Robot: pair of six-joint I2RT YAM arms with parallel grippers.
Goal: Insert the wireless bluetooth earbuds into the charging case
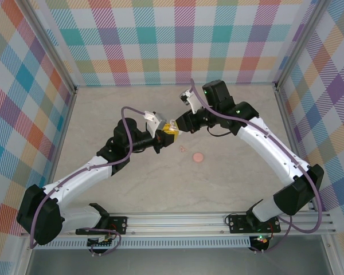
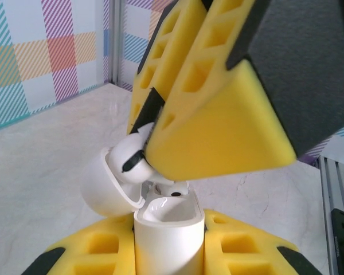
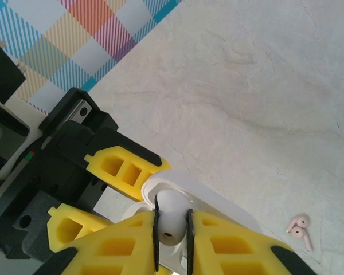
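Observation:
My left gripper point(image 2: 169, 252) is shut on the charging case point(image 2: 169, 229), a small white case held upright with its hinged lid point(image 2: 103, 192) swung open to the left. Directly above it my right gripper point(image 3: 172, 232) is shut on one white earbud point(image 3: 172, 220), its pads pressed against both sides. That earbud point(image 2: 132, 161) hangs at the case's mouth, against the open lid. A white rounded bit with a dark dot point(image 2: 175, 193) sits at the case's back rim; I cannot tell whether it belongs to the held earbud. From above, the left gripper point(image 1: 165, 133) and right gripper point(image 1: 176, 127) meet mid-table.
A flat salmon-pink disc point(image 1: 199, 156) lies on the beige table just right of the grippers, with a tiny pinkish bit point(image 1: 182, 149) near it. Two small pinkish bits point(image 3: 300, 227) lie on the table below the right gripper. Plaid walls enclose the table.

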